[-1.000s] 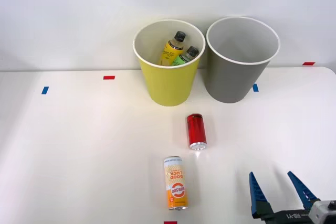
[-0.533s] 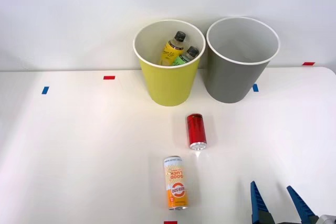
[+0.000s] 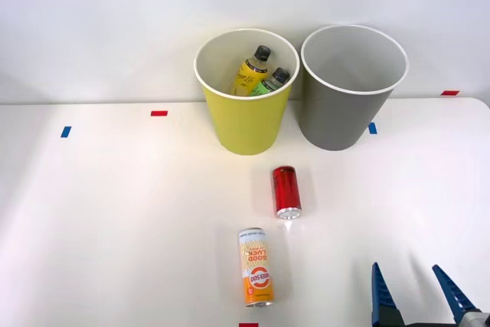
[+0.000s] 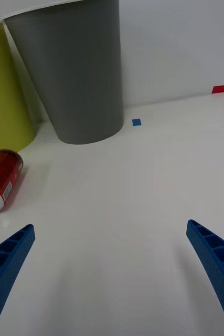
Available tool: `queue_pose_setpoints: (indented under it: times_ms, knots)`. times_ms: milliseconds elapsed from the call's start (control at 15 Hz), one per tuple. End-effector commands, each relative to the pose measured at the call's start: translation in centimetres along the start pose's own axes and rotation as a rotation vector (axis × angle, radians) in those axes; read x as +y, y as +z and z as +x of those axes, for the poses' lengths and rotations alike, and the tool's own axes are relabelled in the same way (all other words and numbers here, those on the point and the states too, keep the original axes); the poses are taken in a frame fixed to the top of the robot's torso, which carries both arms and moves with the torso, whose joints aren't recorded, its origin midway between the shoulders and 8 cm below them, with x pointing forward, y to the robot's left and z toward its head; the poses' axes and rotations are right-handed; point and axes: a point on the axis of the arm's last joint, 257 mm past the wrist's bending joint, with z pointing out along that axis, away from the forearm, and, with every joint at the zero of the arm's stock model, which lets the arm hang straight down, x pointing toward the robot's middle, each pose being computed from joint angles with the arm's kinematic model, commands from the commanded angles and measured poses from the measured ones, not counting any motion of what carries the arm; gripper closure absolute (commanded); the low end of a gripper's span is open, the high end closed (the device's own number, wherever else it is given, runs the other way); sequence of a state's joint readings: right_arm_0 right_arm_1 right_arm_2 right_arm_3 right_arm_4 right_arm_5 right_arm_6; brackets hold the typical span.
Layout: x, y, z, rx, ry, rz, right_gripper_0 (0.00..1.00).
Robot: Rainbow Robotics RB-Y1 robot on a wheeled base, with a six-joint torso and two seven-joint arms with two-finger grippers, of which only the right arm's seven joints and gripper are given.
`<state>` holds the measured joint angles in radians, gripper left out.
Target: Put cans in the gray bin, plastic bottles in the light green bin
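Observation:
A red can (image 3: 285, 191) (image 4: 1, 180) lies on its side mid-table. Nearer the front lies the orange-and-cream "Good Luck" can (image 3: 256, 267). Behind them stand the light green bin (image 3: 245, 124) (image 4: 4, 100) and, to its right, the gray bin (image 3: 348, 109) (image 4: 77, 73). Two black-capped plastic bottles, one yellow (image 3: 252, 72) and one green-labelled (image 3: 271, 81), lean inside the light green bin. My right gripper (image 3: 413, 275) (image 4: 110, 231) is open at the front right edge, holding nothing, well right of both cans.
Small red (image 3: 158, 113) and blue (image 3: 66, 132) tape marks dot the white table (image 3: 115, 220). A blue mark (image 4: 137, 122) sits beside the gray bin and a red one (image 4: 221, 89) lies further off. A pale wall stands behind the bins.
My right gripper has drawn back toward the table's front edge and slightly right, still open. Cans, bottles and bins have not moved.

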<state>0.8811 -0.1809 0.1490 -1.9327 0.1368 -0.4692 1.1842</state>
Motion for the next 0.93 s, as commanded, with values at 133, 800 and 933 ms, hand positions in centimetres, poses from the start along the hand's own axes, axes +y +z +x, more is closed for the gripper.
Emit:
queue_pose_setpoints:
  times_ms: [133, 800, 933]
  knots:
    - [0.21, -0.58, 0.46, 0.015, -0.007, -0.005, 0.00]
    - [0.05, -0.99, 0.76, 0.025, -0.004, 0.002, 0.00]
    - [0.05, -0.99, 0.76, 0.025, -0.004, 0.002, 0.00]
